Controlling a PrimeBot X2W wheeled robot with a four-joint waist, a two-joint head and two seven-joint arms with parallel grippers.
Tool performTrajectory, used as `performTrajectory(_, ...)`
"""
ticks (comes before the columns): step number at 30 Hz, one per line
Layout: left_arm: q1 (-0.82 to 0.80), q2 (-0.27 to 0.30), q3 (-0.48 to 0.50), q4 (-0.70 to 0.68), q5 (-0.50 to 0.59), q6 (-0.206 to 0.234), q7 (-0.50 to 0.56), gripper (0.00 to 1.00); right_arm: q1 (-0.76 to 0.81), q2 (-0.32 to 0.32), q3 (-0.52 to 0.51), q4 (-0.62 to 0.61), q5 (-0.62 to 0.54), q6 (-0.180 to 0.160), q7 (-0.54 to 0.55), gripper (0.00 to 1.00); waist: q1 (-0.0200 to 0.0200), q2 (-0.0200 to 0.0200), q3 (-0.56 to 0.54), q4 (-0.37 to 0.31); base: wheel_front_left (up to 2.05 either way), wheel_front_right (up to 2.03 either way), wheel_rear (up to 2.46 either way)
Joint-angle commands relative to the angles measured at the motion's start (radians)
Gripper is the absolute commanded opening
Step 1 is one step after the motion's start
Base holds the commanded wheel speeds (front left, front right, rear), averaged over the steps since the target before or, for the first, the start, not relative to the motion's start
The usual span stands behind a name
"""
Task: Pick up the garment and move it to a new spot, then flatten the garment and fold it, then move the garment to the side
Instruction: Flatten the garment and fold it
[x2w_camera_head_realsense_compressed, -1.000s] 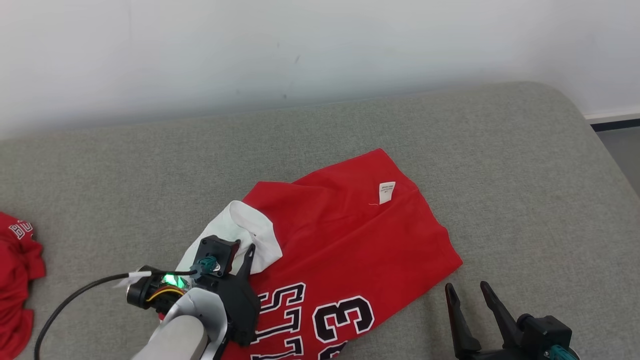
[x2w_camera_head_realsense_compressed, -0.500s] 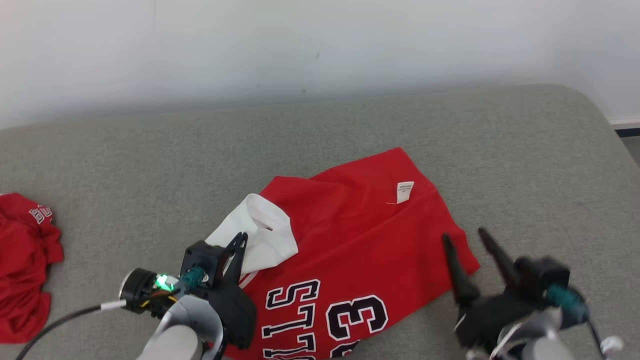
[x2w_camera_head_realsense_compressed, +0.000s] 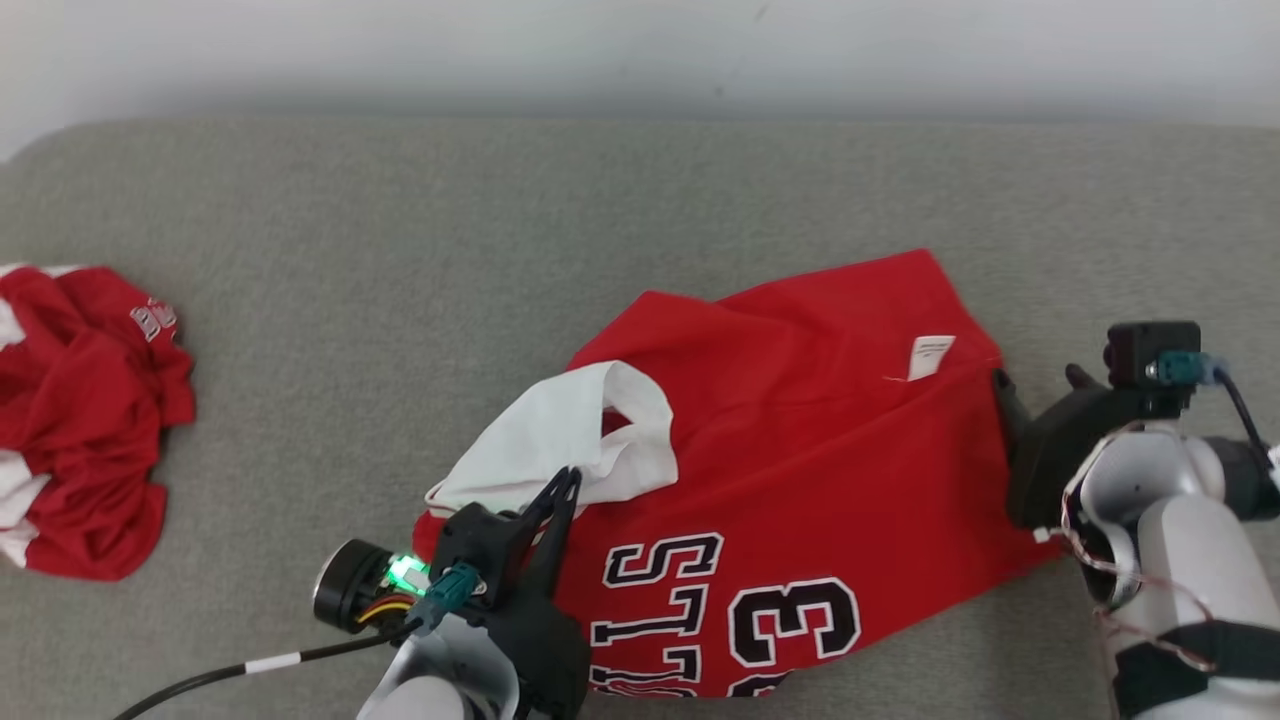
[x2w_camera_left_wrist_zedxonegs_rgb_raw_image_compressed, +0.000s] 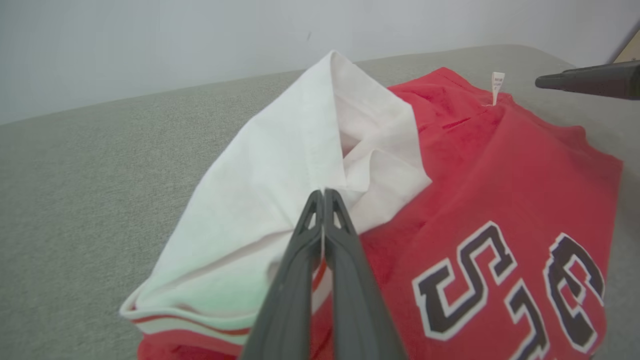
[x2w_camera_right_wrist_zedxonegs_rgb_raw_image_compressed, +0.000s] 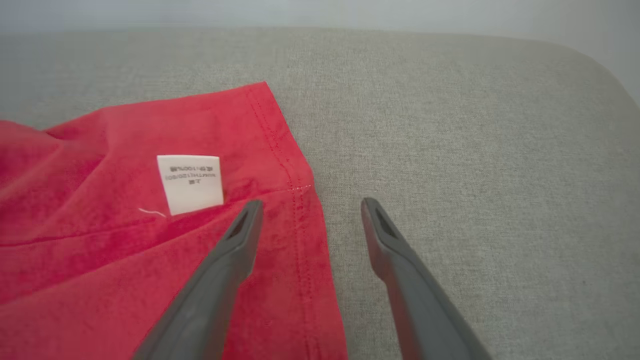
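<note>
Red jersey (x2w_camera_head_realsense_compressed: 800, 480), soft and limp: left gripper (x2w_camera_left_wrist_zedxonegs_rgb_raw_image_compressed: 324, 195) clamps its white sleeve (x2w_camera_left_wrist_zedxonegs_rgb_raw_image_compressed: 280, 165); right gripper (x2w_camera_right_wrist_zedxonegs_rgb_raw_image_compressed: 310, 205), jaws apart, straddles the hem (x2w_camera_right_wrist_zedxonegs_rgb_raw_image_compressed: 300, 220), not yet a hold.

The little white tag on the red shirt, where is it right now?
In the head view, the small white fabric label lies on the right side of the red numbered jersey, near its edge, just left of the open right gripper.
</note>
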Motion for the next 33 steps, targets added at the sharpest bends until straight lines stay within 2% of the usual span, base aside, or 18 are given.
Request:
performTrajectory(1,-0.019,-0.011,-0.005,-0.006,0.010,-0.003,-0.004,0.00,-0.045,-0.013,-0.020,0.028,-0.041,0.003,0.032,1.00,0.0000,-0.0001,0.074,0.071,0.00,0.00,0.00)
performTrajectory(5,-0.038,-0.025,-0.013,-0.003,0.017,-0.006,-0.012,0.00,-0.105,-0.015,-0.066,0.083,-0.115,0.003,0.067,1.00,0.0000,-0.0001,0.098,0.094,0.00,0.00,0.00)
performTrajectory(10,-0.052,-0.031,-0.018,0.003,0.019,-0.008,-0.014,0.00,-0.141,-0.011,-0.101,0.125,-0.153,0.003,0.071,0.98,0.0000,-0.0001,0.108,0.105,0.00,0.00,0.00)
performTrajectory(14,-0.054,-0.026,-0.019,0.006,0.016,-0.005,-0.016,0.00,-0.154,-0.001,-0.115,0.168,-0.170,0.003,0.090,0.79,0.0000,-0.0001,0.111,0.106,0.00,0.00,0.00)
performTrajectory(16,-0.053,-0.025,-0.019,0.005,0.014,-0.004,-0.015,0.00,-0.152,0.004,-0.120,0.180,-0.171,0.003,0.098,0.52,0.0000,-0.0001,0.110,0.104,0.00,0.00,0.00)
performTrajectory(17,-0.052,-0.023,-0.019,0.005,0.012,-0.003,-0.014,0.00,-0.153,0.006,-0.122,0.179,-0.170,0.003,0.094,0.48,0.0000,-0.0001,0.108,0.103,0.00,0.00,0.00)
performTrajectory(19,-0.051,-0.019,-0.018,0.004,0.010,0.000,-0.013,0.00,-0.151,0.008,-0.124,0.171,-0.171,0.003,0.091,0.47,0.0000,-0.0001,0.105,0.099,0.00,0.00,0.00)
performTrajectory(20,-0.049,-0.017,-0.017,0.004,0.009,0.001,-0.012,0.00,-0.148,0.011,-0.124,0.165,-0.169,0.003,0.089,0.51,0.0000,-0.0001,0.102,0.097,0.00,0.00,0.00)
performTrajectory(21,-0.047,-0.016,-0.017,0.003,0.007,0.002,-0.012,0.00,-0.145,0.011,-0.123,0.160,-0.167,0.003,0.089,0.66,0.0000,-0.0001,0.099,0.095,0.00,0.00,0.00)
performTrajectory(22,-0.044,-0.013,-0.016,0.003,0.006,0.002,-0.011,0.00,-0.141,0.007,-0.124,0.153,-0.169,0.003,0.089,1.00,0.0000,-0.0001,0.095,0.092,0.00,0.00,0.00)
performTrajectory(31,-0.024,0.001,-0.019,-0.007,-0.005,0.009,-0.006,0.00,-0.118,-0.032,-0.108,0.094,-0.181,0.003,0.138,1.00,0.0000,-0.0001,0.071,0.083,0.00,0.00,0.00)
performTrajectory(33,-0.026,0.002,-0.021,-0.011,-0.005,0.010,-0.005,0.00,-0.117,-0.037,-0.103,0.097,-0.178,0.003,0.153,0.97,0.0000,-0.0001,0.074,0.085,0.00,0.00,0.00)
